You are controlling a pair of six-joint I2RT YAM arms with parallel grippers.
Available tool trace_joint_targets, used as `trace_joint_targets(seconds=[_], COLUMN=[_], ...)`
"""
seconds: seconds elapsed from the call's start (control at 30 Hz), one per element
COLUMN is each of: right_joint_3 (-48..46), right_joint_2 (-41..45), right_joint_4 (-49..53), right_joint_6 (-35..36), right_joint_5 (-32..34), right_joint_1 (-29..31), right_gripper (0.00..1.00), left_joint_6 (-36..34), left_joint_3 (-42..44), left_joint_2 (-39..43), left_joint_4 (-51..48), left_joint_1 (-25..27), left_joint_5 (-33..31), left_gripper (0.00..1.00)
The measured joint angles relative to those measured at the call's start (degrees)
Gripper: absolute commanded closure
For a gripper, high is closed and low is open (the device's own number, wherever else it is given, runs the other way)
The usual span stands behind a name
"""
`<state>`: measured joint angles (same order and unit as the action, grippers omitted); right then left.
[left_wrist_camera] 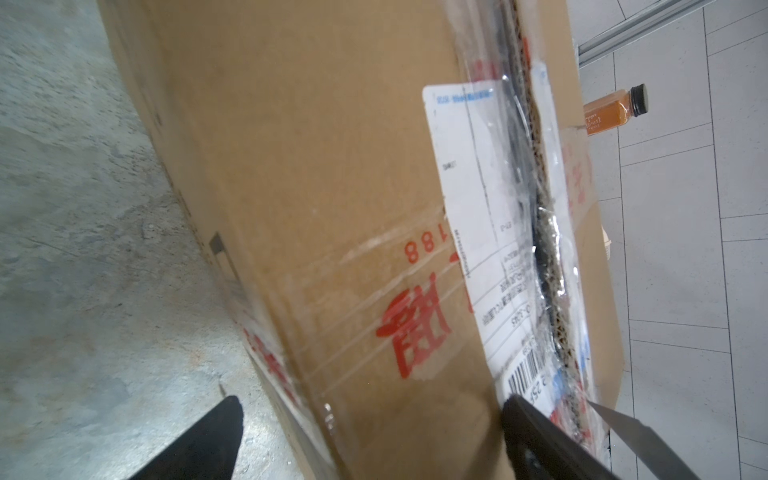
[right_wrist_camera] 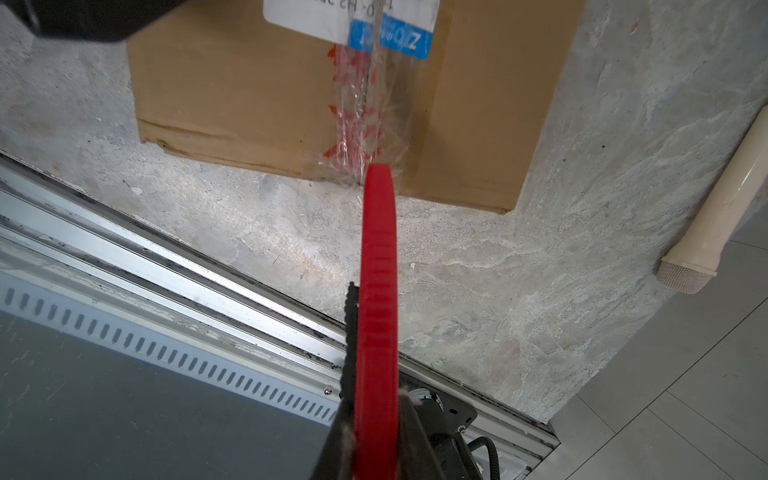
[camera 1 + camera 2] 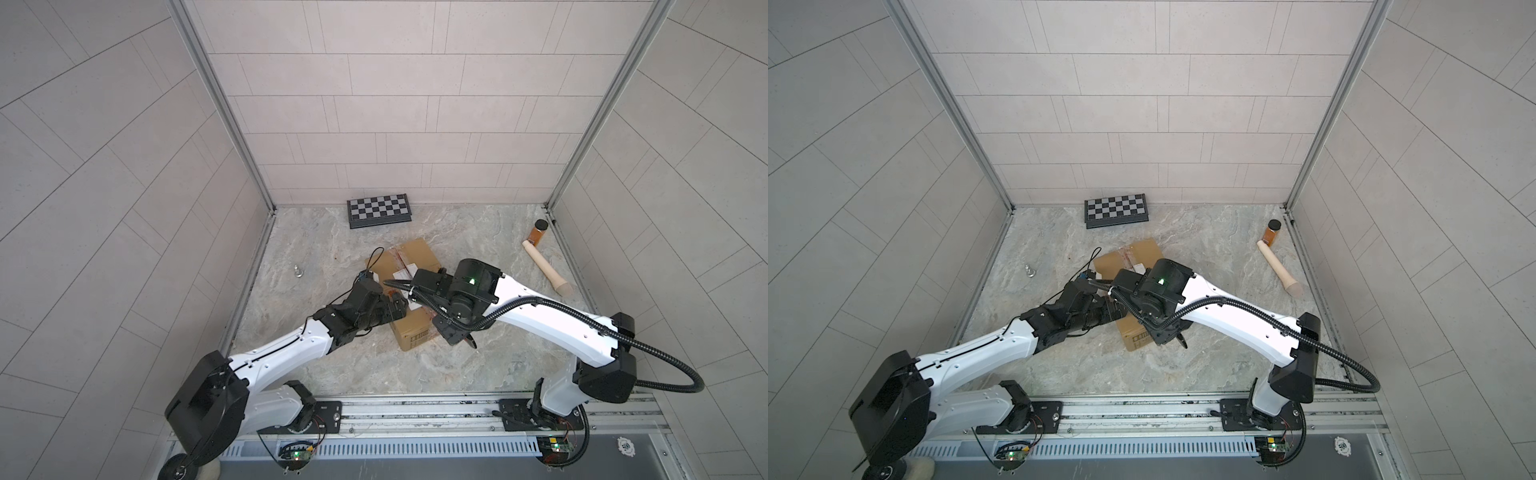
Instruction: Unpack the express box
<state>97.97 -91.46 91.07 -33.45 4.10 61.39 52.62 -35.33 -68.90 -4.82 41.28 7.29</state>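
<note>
Lying flat, express box (image 3: 409, 253) — long axis far-to-near, label (image 3: 401, 274) up

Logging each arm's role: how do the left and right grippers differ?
The left gripper is open, its fingers straddling an edge of the express box; the right gripper is shut on a red-handled knife. The left carries nothing; the right's knife points at the taped seam. Both are at the box.

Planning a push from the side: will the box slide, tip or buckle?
The box likely slides rather than tips: it is long and sits flat on the smooth table. Its corrugated cardboard looks stiff, but the top may flex at the seam, which gapes under crumpled tape near the right gripper's cutter. That glossy tape could be slippery.
</note>
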Motion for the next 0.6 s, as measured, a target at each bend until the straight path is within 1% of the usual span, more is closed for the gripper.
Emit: trace_joint_targets(seconds=[0.6], right_joint_3=[0.7], right_joint_2=[1.1], right_joint_4=[-0.6], right_joint_6=[0.0], right_joint_5=[-0.4], right_joint_1=[0.1], right_gripper=[1.00], left_joint_6=[0.5], left_joint_3=[0.4], left_joint_2=[0.1], left_joint_4=[0.5], left_joint_1=[0.0], left_joint_5=[0.2], left_gripper=[0.00])
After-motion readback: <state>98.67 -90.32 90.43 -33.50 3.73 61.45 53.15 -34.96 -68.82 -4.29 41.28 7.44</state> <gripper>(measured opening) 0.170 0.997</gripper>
